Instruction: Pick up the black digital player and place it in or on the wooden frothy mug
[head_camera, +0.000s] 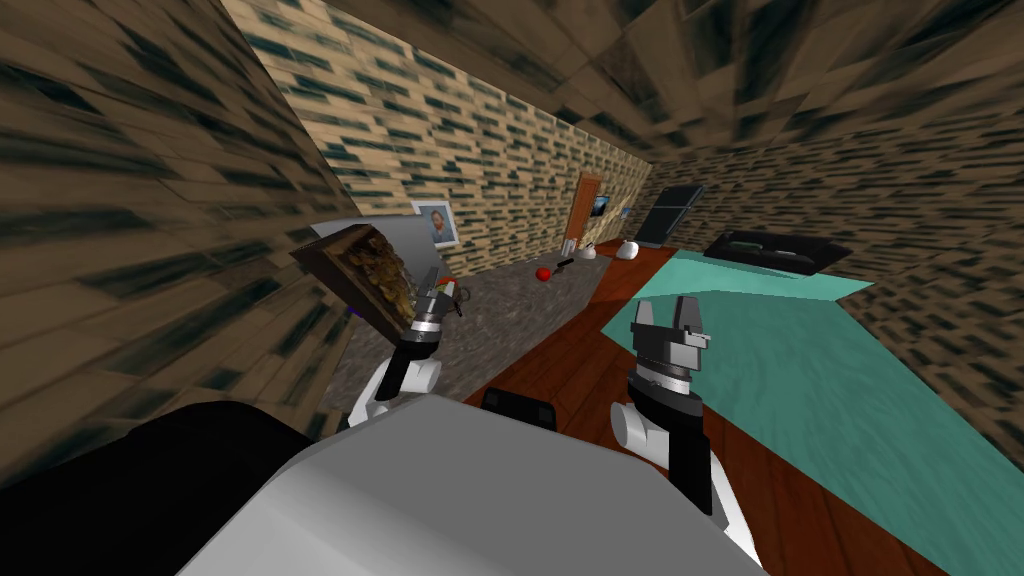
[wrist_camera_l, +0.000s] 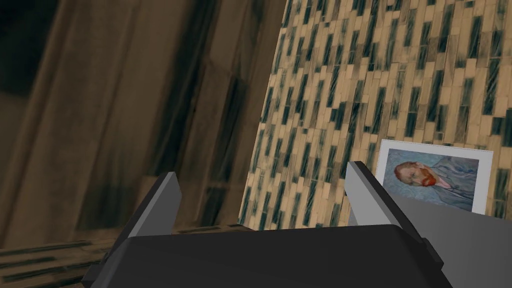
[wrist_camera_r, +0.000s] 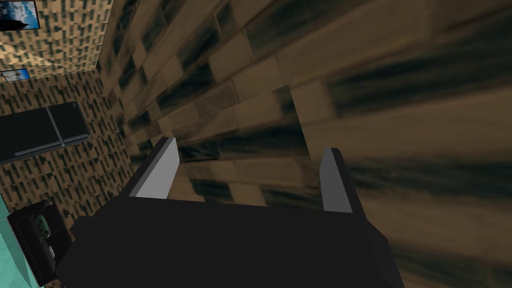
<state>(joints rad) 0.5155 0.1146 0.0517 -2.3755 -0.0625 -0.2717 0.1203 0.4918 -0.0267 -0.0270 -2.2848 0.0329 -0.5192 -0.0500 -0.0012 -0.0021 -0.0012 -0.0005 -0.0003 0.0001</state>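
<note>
Wall (wrist_camera_l: 350, 75) close beside left hand (wrist_camera_l: 262, 172), spread open; right hand (wrist_camera_r: 250, 146) open.

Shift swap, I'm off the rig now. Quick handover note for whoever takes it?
Left gripper: open, empty, raised beside a brown rough-textured block; can't tell if that's the mug.
Right gripper: open, empty.
Small black thing, maybe the player, lies by a red object on the far grey surface.
Nothing picked up; grasp and placing both left.
</note>
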